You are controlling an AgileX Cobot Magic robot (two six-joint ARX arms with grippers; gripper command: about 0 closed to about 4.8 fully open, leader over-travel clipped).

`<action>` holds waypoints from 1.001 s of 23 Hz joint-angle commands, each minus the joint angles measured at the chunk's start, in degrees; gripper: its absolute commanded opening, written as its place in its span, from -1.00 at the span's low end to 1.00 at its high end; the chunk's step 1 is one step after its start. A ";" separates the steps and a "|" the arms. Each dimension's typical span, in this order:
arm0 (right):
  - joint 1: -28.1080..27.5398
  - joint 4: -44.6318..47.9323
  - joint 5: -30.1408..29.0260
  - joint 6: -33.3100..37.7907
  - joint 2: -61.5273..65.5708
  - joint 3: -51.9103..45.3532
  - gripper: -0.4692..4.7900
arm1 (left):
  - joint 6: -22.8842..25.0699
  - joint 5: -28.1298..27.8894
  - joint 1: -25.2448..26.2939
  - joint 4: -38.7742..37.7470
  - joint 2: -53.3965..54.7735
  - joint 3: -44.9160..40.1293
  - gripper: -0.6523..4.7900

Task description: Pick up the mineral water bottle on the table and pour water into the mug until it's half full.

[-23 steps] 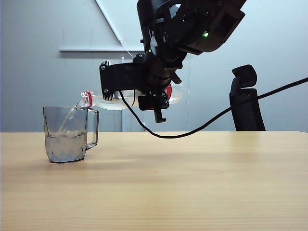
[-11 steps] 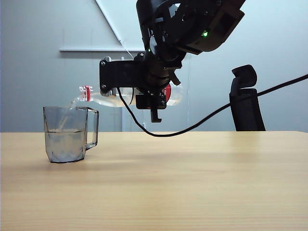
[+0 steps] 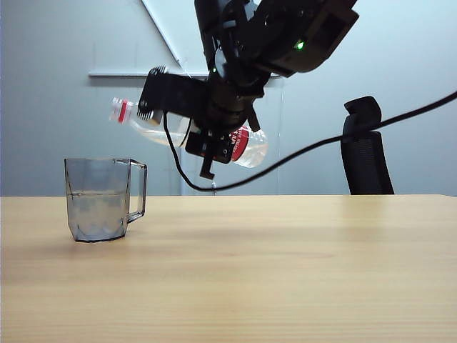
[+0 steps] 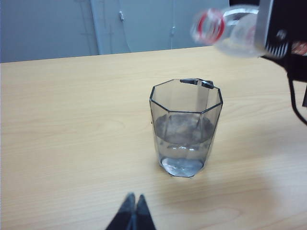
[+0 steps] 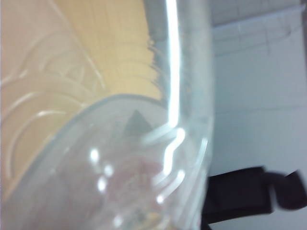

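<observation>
Gripping the mineral water bottle (image 3: pixel 239 146) mid-body, the right gripper (image 3: pixel 214 139) hung beside the mug (image 3: pixel 100 200); the left gripper (image 4: pixel 132 213) sat pressed together nearby.

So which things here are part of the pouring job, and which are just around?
Part of the job:
- bottle, held tilted in the right gripper, neck raised above the mug
- mug, upright on the table
- water in the mug
- left gripper, shut, idle near the mug

Just around:
- black chair behind the table
- black cable hanging from the arm
</observation>
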 commanded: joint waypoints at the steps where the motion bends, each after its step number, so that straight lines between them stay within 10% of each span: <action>1: 0.37 0.98 0.15 12.13 -3.26 0.17 0.08 | -0.17 0.20 0.15 0.76 0.09 0.13 -0.77; 5: -0.57 -7.41 -4.63 40.17 -10.10 0.07 0.08 | -0.17 0.22 1.92 0.74 0.09 0.13 -0.77; 9: -2.19 -8.63 -12.11 53.00 -13.42 -1.38 0.04 | -0.17 0.22 4.04 0.74 0.09 0.13 -0.77; 23: -9.60 17.81 -25.09 69.68 -20.81 -29.20 -0.07 | -0.17 0.17 5.79 0.74 0.09 0.13 -0.77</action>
